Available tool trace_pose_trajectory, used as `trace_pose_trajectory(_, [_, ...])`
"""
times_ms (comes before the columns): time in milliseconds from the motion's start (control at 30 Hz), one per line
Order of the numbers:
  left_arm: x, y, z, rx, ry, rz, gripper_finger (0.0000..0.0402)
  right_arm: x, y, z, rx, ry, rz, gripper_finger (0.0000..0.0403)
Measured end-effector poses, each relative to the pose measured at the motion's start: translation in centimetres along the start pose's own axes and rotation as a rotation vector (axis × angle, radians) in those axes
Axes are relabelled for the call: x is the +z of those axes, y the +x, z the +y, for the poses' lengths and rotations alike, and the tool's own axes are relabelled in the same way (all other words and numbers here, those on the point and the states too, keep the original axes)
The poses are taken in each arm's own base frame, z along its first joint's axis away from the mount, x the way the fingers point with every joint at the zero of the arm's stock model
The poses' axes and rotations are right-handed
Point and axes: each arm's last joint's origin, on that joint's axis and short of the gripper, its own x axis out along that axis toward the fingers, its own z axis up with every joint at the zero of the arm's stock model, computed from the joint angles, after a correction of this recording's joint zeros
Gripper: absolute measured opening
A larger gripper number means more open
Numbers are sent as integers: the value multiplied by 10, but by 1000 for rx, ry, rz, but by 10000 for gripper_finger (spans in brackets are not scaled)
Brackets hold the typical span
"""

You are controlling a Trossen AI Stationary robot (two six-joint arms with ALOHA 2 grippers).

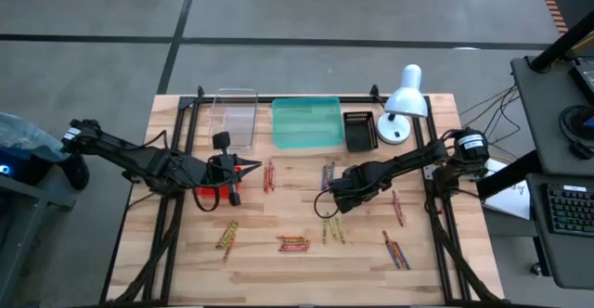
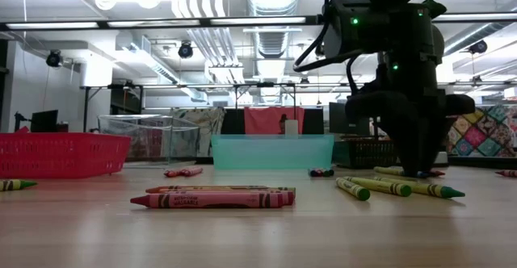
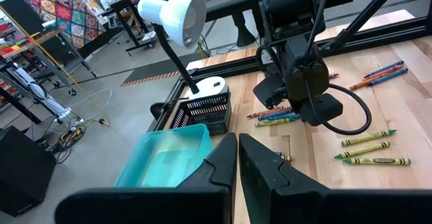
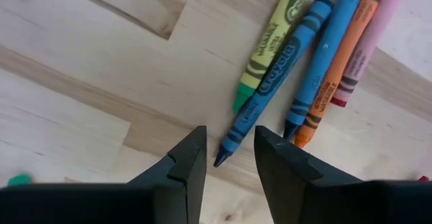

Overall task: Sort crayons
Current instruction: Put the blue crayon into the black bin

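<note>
In the right wrist view, the picture's edge cuts off the far ends of the blue crayon (image 4: 277, 75), the yellow-green crayon (image 4: 270, 45), the orange crayon (image 4: 334, 72) and the pink crayon (image 4: 364, 55). From above, the right end effector (image 1: 360, 196) covers the spot on the bench (image 1: 297, 271) beneath it, and the crayon groups are too small for reading labels. In the low view, the right arm's dark fingers show, reaching down by the yellow-green crayons. The left wrist view crops the teal tray (image 3: 165, 160) behind that arm's fingers (image 3: 223, 166).
</note>
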Motion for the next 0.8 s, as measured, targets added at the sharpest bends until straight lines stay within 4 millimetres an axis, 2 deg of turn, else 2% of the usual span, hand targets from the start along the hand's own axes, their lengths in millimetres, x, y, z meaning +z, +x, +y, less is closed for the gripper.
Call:
trace_pose_trajectory(433, [0, 0, 0, 0, 0, 0, 0, 1, 2, 1, 15, 1, -25, 70])
trace_pose_trajectory(800, [0, 0, 0, 0, 0, 0, 0, 1, 5, 0, 20, 1, -39, 63])
